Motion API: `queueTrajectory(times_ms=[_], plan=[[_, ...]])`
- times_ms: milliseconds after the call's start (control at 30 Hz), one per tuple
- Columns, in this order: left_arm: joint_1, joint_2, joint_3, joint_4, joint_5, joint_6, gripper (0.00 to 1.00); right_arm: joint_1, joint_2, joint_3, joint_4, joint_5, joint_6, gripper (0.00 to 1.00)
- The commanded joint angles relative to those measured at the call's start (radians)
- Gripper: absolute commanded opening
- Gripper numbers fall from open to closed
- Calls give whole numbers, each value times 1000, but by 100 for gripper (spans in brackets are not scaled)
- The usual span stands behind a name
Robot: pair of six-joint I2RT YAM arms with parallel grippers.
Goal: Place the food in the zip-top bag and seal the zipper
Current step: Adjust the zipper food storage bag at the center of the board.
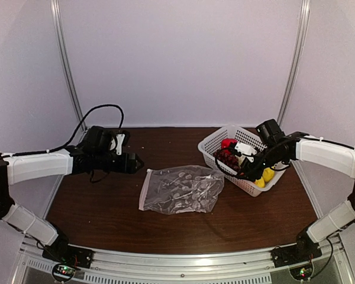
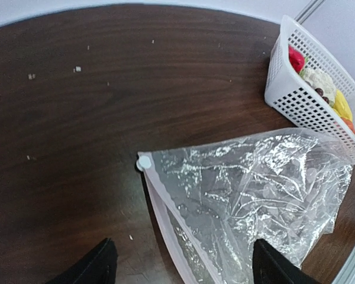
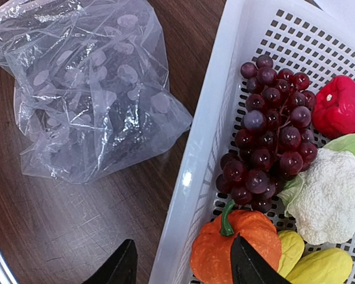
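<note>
Half open, the right gripper [image 3: 183, 269] straddles the white mesh plastic basket's [image 3: 195, 154] near wall. Inside lie dark red grapes [image 3: 269, 136], red pepper [image 3: 340, 106], white cauliflower [image 3: 328, 195], orange pumpkin [image 3: 231, 245] and two yellow pieces [image 3: 319, 266]. Beside the basket, the clear crinkly zip-top bag [image 1: 180, 189] lies flat beneath the left gripper [image 2: 183, 266], whose fingers are parted.

No legible txt; zip-top bag [image 1: 181, 189] print just whitish blobs.
</note>
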Motion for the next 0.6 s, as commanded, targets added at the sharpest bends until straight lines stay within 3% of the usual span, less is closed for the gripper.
queueTrajectory(times_ms=[0,167,300,400,500,567], plan=[[-2,26,-91,55,61,-223,80,6,-25,-23,-24,44,11,55],[-1,72,-136,71,54,-269,75,6,-84,-29,-65,30,2,56],[-3,71,-206,226,240,-267,72,6,-141,-62,-72,55,-21,58],[-4,65,-226,243,235,-272,70,6,-171,-89,-59,51,-27,59],[-7,89,-241,312,312,-301,63,8,-183,-92,-65,27,-38,59],[-26,107,-258,385,357,-340,52,11,-179,-75,-83,36,-49,59]])
